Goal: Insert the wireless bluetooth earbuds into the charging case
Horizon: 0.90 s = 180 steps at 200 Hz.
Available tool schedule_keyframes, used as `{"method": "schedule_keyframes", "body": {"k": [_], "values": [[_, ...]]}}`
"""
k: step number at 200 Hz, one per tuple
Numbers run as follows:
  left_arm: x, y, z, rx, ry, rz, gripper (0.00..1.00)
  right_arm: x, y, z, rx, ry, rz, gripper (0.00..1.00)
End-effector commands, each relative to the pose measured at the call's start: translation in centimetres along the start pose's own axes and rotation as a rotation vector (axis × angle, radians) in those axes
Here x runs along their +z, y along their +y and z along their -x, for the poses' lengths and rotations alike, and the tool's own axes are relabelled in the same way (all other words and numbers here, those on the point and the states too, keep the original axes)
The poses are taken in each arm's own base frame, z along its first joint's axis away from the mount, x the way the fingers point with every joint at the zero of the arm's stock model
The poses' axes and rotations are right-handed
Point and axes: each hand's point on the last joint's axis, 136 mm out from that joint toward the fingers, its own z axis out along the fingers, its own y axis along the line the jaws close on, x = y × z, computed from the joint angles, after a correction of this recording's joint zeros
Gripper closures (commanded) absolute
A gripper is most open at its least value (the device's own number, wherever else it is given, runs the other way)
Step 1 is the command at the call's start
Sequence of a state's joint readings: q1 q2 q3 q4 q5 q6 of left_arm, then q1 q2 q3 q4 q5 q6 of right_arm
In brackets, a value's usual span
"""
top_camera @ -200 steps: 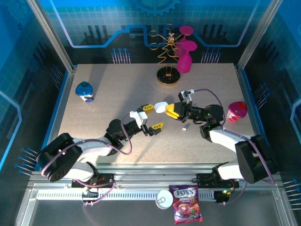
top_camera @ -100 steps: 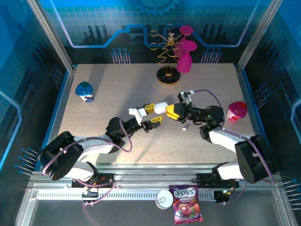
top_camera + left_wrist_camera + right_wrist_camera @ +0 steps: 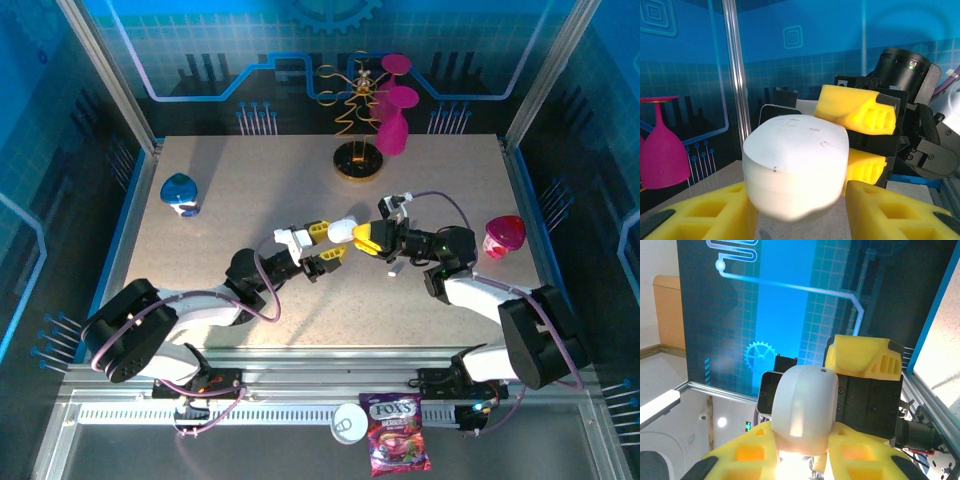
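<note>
The white charging case (image 3: 343, 229) hangs above the middle of the table, lid closed, held from both ends. My right gripper (image 3: 364, 237) is shut on its right end; in the right wrist view the case (image 3: 805, 410) sits between the yellow fingers (image 3: 740, 455). My left gripper (image 3: 329, 243) meets it from the left, and in the left wrist view the case (image 3: 796, 167) is pressed between the two yellow pads (image 3: 705, 212). One tiny white earbud (image 3: 396, 269) lies on the table just below the right gripper.
A gold wire stand (image 3: 356, 150) with magenta glasses stands at the back centre. A pink cup (image 3: 503, 235) is at the right edge and a blue object (image 3: 180, 193) at the left. A candy bag (image 3: 398, 445) lies on the front rail.
My left gripper's jaws have narrowed from wide apart onto the case's left end. The right gripper and the case have stayed in place.
</note>
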<state>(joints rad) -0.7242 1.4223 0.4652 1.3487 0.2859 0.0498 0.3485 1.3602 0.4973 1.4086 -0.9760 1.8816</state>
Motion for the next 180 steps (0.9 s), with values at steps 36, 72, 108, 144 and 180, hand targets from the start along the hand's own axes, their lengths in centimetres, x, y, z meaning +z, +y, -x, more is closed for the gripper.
{"method": "schedule_keyframes", "body": {"k": [36,72,108,144,180], "values": [[0.4,-1.01,2.83,0.016,-0.085,-0.067,0.47,0.08,-0.83,0.04,-0.001,-0.006,-0.005,0.81],[0.35,-1.01,3.05,0.012,-0.09,-0.07,0.48,0.07,-0.87,0.09,-0.001,-0.003,-0.007,0.81],[0.43,-1.02,3.23,0.004,-0.093,-0.075,0.41,0.01,-1.07,0.02,0.001,-0.002,-0.01,0.8],[0.41,-1.0,3.15,0.004,-0.091,-0.079,0.47,-0.08,-0.89,-0.05,-0.003,-0.004,-0.008,0.8],[0.4,-1.07,3.08,0.0,-0.088,-0.085,0.57,-0.19,-1.05,-0.11,0.001,-0.005,-0.011,0.8]]}}
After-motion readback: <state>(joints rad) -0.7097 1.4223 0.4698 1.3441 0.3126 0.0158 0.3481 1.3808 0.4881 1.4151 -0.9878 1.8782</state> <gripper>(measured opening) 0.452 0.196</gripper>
